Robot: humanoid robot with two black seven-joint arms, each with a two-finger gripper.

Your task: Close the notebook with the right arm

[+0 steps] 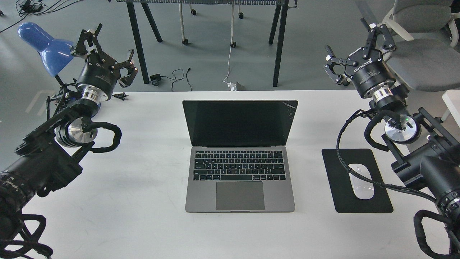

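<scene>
Nothing of the closing is done: the notebook [239,154] sits mid-table with its lid fully up. Our right gripper [355,46] hangs well apart from it, fingers spread and empty; we have yet to reach the lid and press it down.

Your notebook [240,158] is sitting open mid-table, grey body, black keys, dark screen tilting back (upright-ish). Your right arm [413,144] is hanging well right of it, fingers [373,34] spreading wide.
</scene>
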